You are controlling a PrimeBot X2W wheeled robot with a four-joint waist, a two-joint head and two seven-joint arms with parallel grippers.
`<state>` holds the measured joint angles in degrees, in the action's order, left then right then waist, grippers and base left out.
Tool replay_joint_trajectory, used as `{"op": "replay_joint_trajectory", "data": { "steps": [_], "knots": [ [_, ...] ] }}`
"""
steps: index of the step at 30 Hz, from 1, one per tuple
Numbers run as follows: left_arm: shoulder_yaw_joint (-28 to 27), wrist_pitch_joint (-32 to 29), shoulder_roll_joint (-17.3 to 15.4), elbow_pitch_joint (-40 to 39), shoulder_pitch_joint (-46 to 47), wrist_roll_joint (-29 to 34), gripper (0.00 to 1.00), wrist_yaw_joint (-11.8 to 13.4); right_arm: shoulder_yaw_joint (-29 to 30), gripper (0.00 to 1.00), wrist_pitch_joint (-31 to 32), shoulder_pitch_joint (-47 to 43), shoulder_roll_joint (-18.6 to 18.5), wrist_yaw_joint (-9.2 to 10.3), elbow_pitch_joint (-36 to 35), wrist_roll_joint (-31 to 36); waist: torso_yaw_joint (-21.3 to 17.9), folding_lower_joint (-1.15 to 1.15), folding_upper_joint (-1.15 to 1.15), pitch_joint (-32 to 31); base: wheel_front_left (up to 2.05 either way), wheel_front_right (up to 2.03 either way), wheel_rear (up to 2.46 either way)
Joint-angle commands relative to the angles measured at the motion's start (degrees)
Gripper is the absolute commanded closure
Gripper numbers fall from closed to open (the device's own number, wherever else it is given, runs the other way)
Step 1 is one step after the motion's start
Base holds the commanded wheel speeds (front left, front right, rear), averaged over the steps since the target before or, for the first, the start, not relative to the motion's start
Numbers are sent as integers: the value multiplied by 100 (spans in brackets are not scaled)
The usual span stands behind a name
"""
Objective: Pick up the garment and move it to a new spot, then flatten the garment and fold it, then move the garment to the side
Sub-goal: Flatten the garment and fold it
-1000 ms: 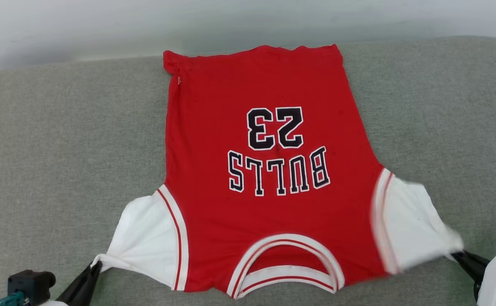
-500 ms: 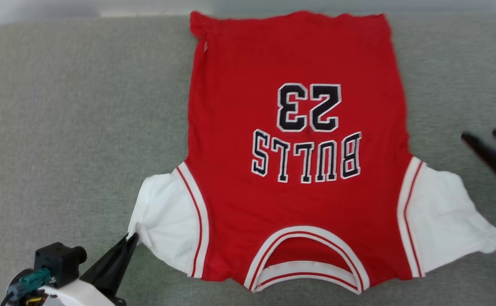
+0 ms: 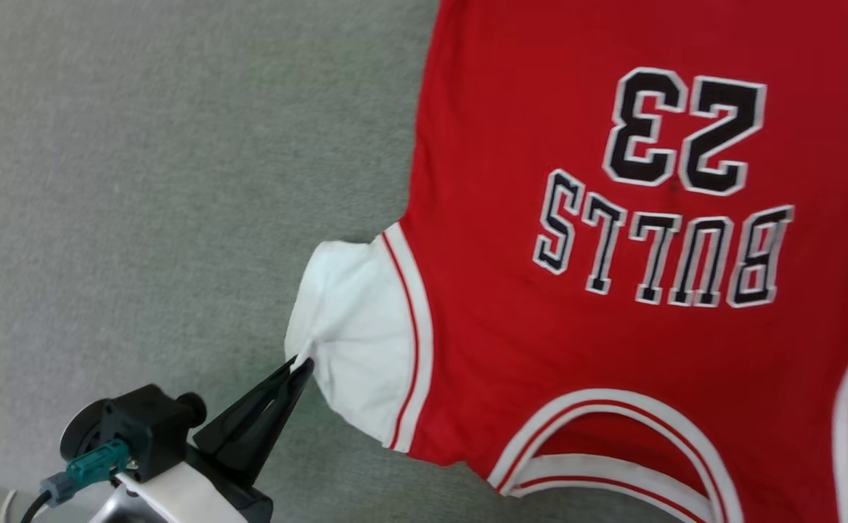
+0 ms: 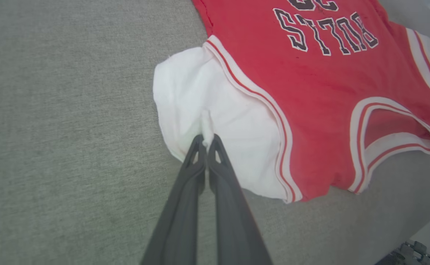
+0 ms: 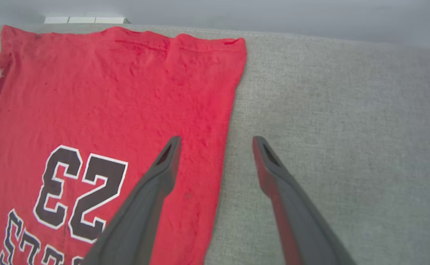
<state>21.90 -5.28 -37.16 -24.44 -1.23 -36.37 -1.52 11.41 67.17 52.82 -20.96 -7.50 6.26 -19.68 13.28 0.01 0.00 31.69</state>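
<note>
On the grey fabric surface [image 3: 141, 181] we see the garment [image 3: 540, 349] lying flat, print up, its collar toward 6 o'clock in the head view. Our left tool [image 3: 302, 365], at 7 o'clock, is clenched on a pinch of the white sleeve [image 3: 359, 319]. Our right tool [image 5: 217, 141] is released, fingers [image 5: 163, 165] spread wide, one over the red cloth, one over the surface, the hem toward 12 o'clock in its wrist view
</note>
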Motion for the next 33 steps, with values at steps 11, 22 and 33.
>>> {"op": "replay_joint_trajectory", "data": {
  "steps": [11,22,33],
  "knots": [
    [262,69,242,-237,370,66,100,-146,487,0,798,1441,-79,2,731,1527,974,-1,0,902,0,0,0],
    [423,209,380,-83,578,44,100,-280,596,0,977,1571,-95,1,1056,2068,1287,-1,0,1190,0,0,0],
    [442,273,427,97,669,48,100,-254,650,100,1071,1159,-94,2,1058,1980,1162,-1,0,993,0,0,0]
  ]
}}
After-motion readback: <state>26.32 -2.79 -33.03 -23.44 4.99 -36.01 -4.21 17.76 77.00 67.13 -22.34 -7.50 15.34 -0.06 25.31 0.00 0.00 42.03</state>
